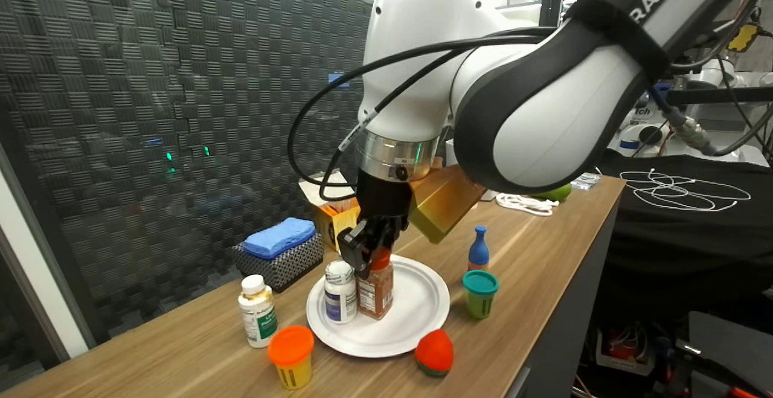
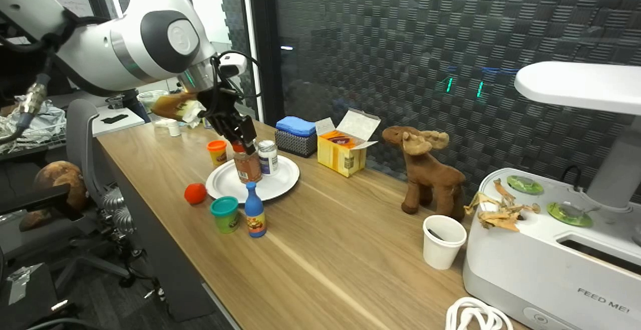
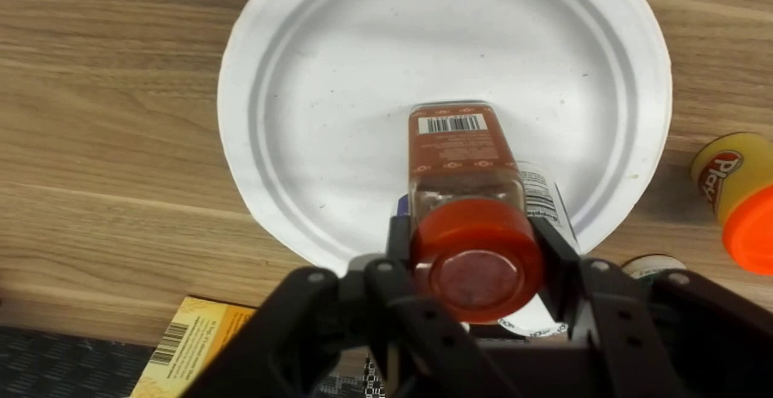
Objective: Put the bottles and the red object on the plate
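Wrist view, from the left: a yellow box [image 3: 187,349] with a barcode, the plate [image 3: 344,144], and within its rim a barcoded, red-capped bottle [image 3: 459,150] that the pincer [image 3: 474,253] pinches near the top. Just beside it, a white bottle [image 3: 539,189] shows "Supple"; far right, an orange-lidded jar [image 3: 741,199] reads "Play". In an exterior view, a green-labelled bottle [image 1: 258,313], the red object [image 1: 435,351], a blue bottle [image 1: 478,253] and a teal-lidded jar [image 1: 480,295] sit on the tabletop [image 1: 181,349], off the plate; I read "RANKA" on the arm [image 1: 549,114].
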Available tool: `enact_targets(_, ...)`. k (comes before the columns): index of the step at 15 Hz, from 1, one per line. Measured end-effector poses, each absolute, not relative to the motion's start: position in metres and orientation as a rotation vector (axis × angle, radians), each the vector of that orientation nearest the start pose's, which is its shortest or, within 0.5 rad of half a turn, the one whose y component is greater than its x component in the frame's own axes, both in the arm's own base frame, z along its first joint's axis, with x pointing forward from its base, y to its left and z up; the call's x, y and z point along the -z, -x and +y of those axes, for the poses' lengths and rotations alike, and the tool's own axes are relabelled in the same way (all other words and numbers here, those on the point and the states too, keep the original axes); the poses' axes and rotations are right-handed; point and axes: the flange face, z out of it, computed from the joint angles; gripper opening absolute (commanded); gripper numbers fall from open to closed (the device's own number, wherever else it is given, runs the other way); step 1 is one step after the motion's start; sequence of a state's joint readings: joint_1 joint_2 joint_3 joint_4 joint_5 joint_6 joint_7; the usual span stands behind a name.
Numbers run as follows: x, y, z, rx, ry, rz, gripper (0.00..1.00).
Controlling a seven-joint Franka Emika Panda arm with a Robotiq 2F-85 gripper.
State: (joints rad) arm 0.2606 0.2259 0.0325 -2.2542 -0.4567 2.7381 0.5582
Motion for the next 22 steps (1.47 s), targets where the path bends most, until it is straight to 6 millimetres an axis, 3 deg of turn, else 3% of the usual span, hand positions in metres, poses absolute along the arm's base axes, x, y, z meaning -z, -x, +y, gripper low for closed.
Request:
enact_targets(5,-0.286,-0.54,0.178,0.547,3.2,-0.22,0.25)
enact_targets(7,-0.286,-0.542,0.178,0.554,3.203,-0.23,0.45)
enact_targets(8,-0.286,-0.543,0.178,0.556,3.204,-0.233,0.75)
enact_targets(9,-0.286,-0.543,0.178,0.556,3.204,-0.234,0.76)
enact_targets(13,-0.285,-0.543,0.178,0.554,3.205,-0.233,1.0)
enact_targets(18,-0.309,-0.55,0.191,0.597,3.187,-0.217,1.0)
enact_targets(22,-0.333,-0.55,0.229,0.544,3.185,-0.202,1.0)
